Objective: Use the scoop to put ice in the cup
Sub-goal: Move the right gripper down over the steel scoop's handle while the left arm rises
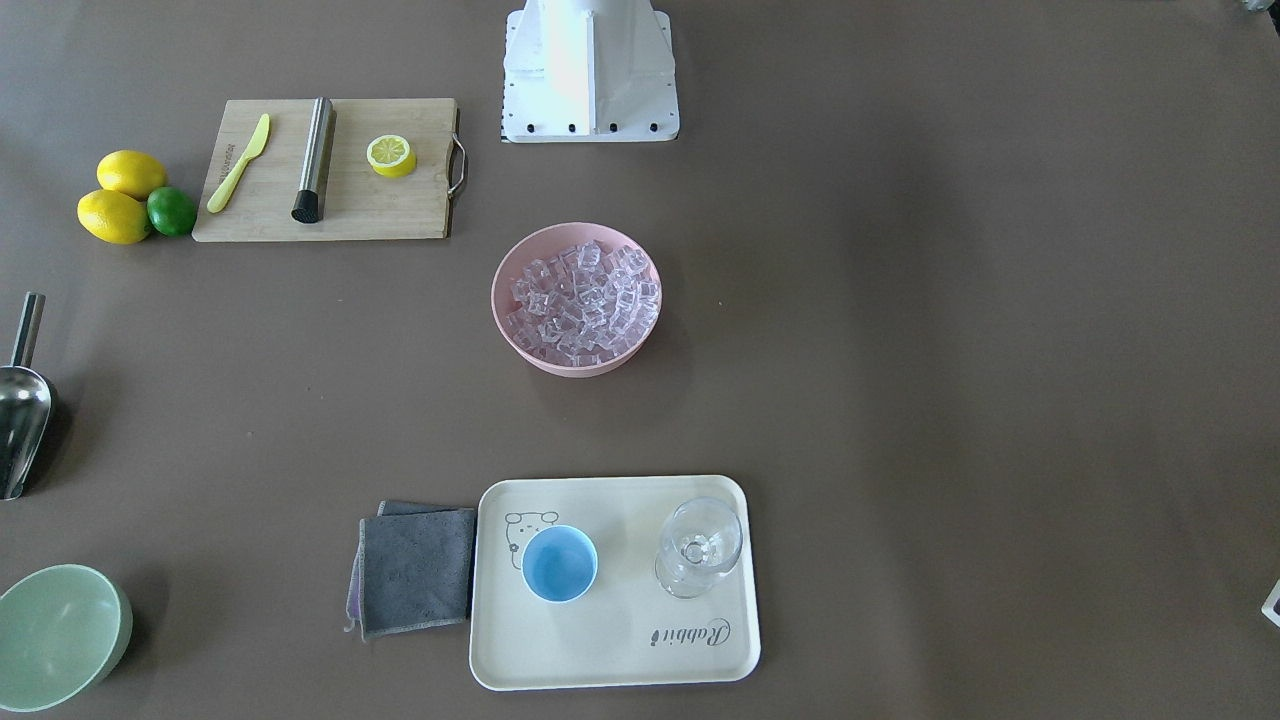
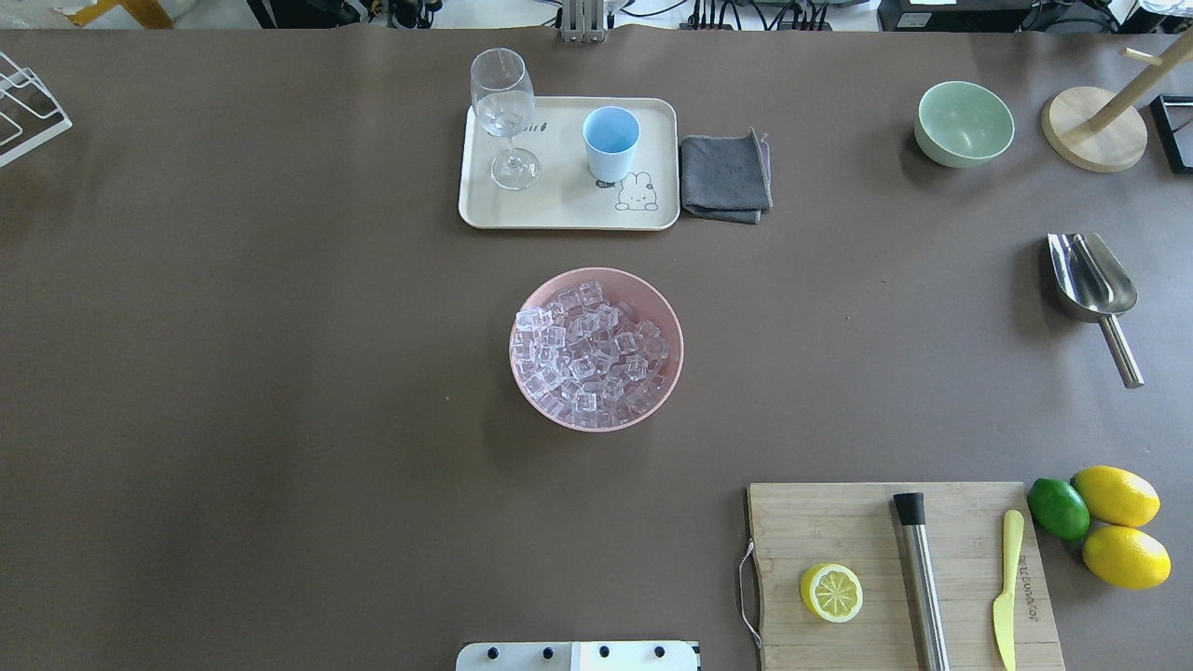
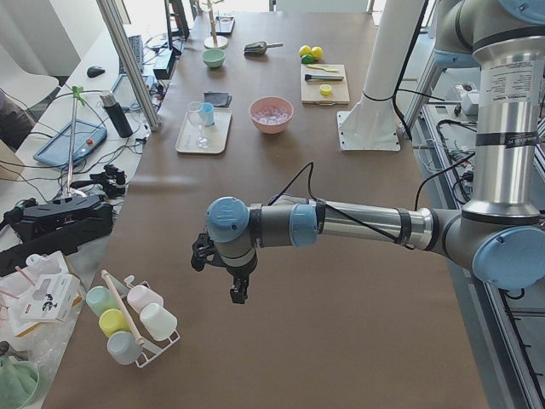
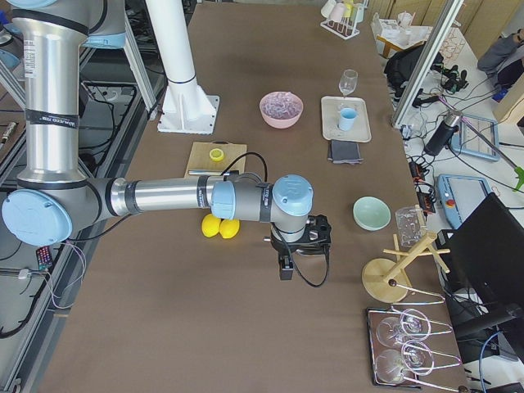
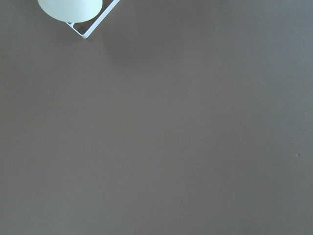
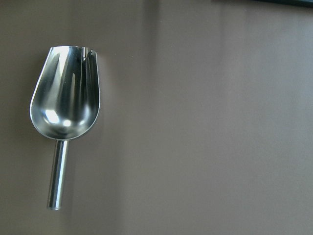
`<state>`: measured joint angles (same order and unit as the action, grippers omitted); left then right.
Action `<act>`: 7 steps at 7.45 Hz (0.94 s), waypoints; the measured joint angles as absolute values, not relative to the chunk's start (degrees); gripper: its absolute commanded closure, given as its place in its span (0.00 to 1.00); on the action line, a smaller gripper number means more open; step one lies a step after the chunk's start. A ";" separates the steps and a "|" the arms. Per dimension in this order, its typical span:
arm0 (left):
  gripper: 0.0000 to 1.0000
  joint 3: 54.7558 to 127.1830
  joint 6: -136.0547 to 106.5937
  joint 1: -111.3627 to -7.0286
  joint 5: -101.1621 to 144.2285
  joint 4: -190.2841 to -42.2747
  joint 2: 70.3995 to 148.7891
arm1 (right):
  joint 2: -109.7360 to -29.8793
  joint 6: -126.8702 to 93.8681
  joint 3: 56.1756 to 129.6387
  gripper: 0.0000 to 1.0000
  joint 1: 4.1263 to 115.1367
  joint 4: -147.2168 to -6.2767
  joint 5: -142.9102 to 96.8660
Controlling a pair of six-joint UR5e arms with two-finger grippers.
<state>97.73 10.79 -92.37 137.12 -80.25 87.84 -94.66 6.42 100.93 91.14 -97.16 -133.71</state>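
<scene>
The ice [image 1: 585,300] is a heap of clear cubes in a pink bowl [image 1: 575,368] at mid table. The light-blue cup [image 1: 559,563] stands upright on a cream tray [image 1: 620,640]. The steel scoop [image 1: 22,420] lies flat on the table at the robot's right, and fills the left of the right wrist view [image 6: 66,103]. My right gripper [image 4: 286,266] hangs above that end of the table. My left gripper [image 3: 236,290] hangs over bare table at the far left end. I cannot tell whether either gripper is open or shut.
A stemmed glass [image 1: 700,545] shares the tray, with a grey cloth [image 1: 415,570] beside it. A cutting board [image 1: 380,210] holds a lemon half, a steel cylinder [image 1: 314,160] and a yellow knife. Lemons [image 1: 115,215], a green bowl [image 1: 55,635] and a cup rack [image 3: 132,319] stand around.
</scene>
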 measured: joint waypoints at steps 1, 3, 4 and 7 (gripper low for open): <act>0.01 97.82 10.81 -91.71 137.00 -80.30 87.86 | -94.71 6.42 100.97 0.00 91.15 -97.12 -134.02; 0.01 98.94 10.88 -88.21 137.13 -80.40 87.95 | -94.99 6.42 101.03 0.00 91.21 -96.98 -133.99; 0.01 100.03 10.94 -85.35 137.22 -80.48 87.98 | -95.11 6.42 100.97 0.00 91.22 -96.96 -133.95; 0.01 101.73 11.00 -77.64 137.31 -83.79 88.84 | -95.90 6.38 100.92 0.00 91.30 -96.90 -133.93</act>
